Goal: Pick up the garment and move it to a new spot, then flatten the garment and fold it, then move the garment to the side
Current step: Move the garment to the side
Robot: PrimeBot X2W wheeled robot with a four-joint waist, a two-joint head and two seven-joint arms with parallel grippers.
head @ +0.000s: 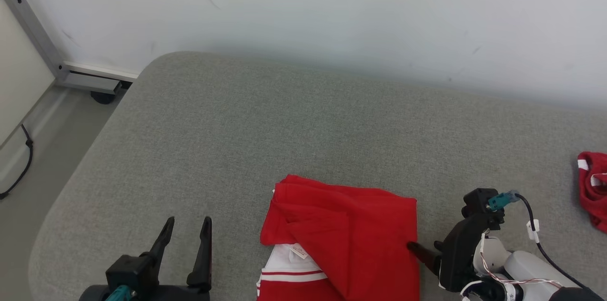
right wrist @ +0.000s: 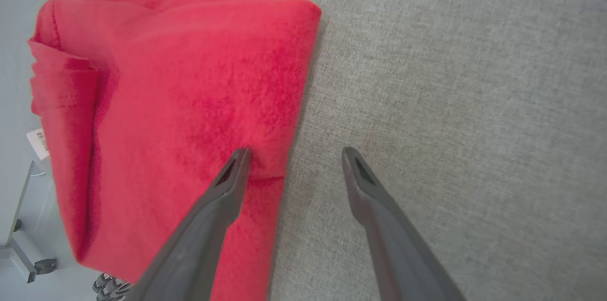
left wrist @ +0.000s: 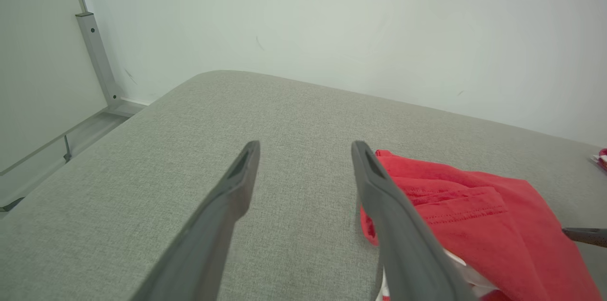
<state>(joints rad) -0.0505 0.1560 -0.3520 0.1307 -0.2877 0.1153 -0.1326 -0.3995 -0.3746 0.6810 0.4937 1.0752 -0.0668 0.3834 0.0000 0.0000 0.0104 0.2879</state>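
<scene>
Red garment [head: 351,230], folded, lies at front edge of grey padded surface [head: 237,125]. L gripper [head: 188,220]: fingers apart, empty, left of garment. R gripper [right wrist: 295,151]: fingers apart, one tip on garment's right edge.

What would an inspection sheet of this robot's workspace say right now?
Surface: grey fabric-covered top.
Job's things: red garment, folded, white-striped part showing at its near end.
Clutter: red-and-white cloth at far right.
Claws: left claw open, beside the garment, holding nothing; right claw open, one finger over the garment's edge.
Cables: black wrist cable on right arm; black floor cable at left.
Surroundings: white wall; metal frame with caster.
</scene>
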